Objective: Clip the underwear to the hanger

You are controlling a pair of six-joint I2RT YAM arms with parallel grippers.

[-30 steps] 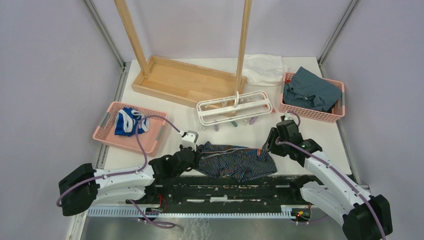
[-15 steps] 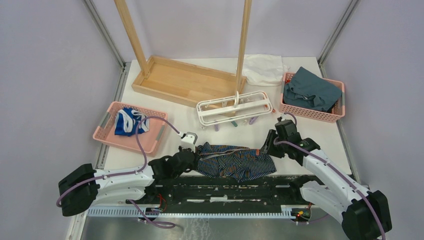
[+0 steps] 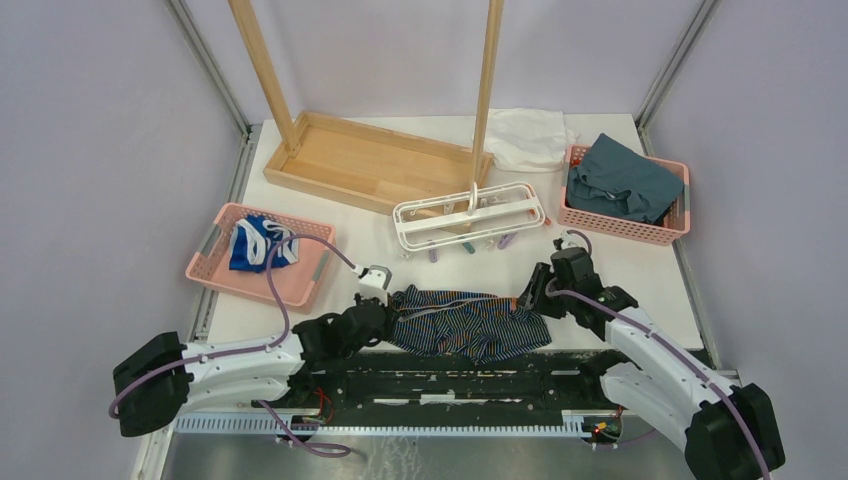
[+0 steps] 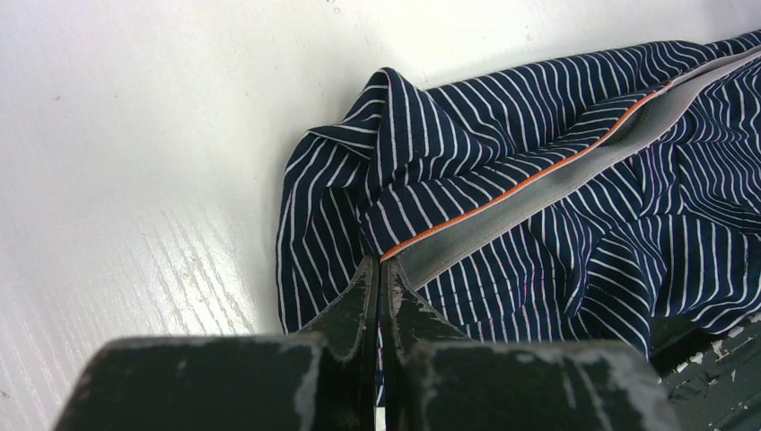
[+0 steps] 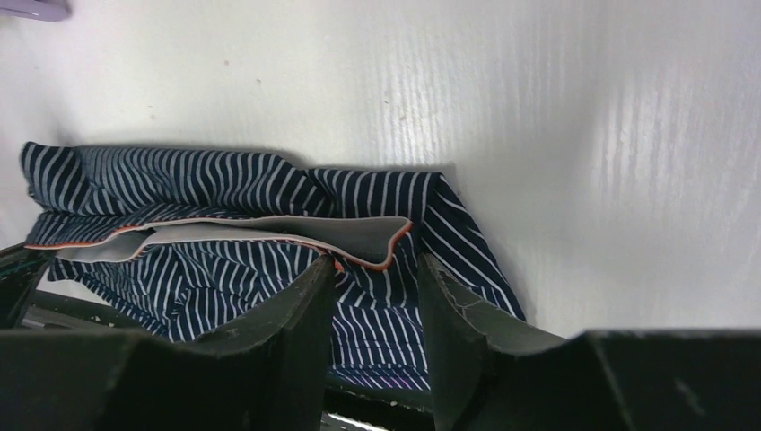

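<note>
Dark navy pinstriped boxer shorts (image 3: pixel 470 322) with orange trim lie crumpled on the white table (image 3: pixel 640 270) at its near edge, between the two arms. The left gripper (image 4: pixel 379 269) is clamped tight on their left end; its black fingers pinch the cloth just where the orange-edged grey waistband begins. The right gripper (image 5: pixel 375 265) stands part open at their right end, fingers spread either side of the waistband corner. The white plastic rectangular drying hanger (image 3: pixel 470 215) with dangling clips hangs farther back, apart from the boxer shorts, from a wooden rack (image 3: pixel 370 160).
</note>
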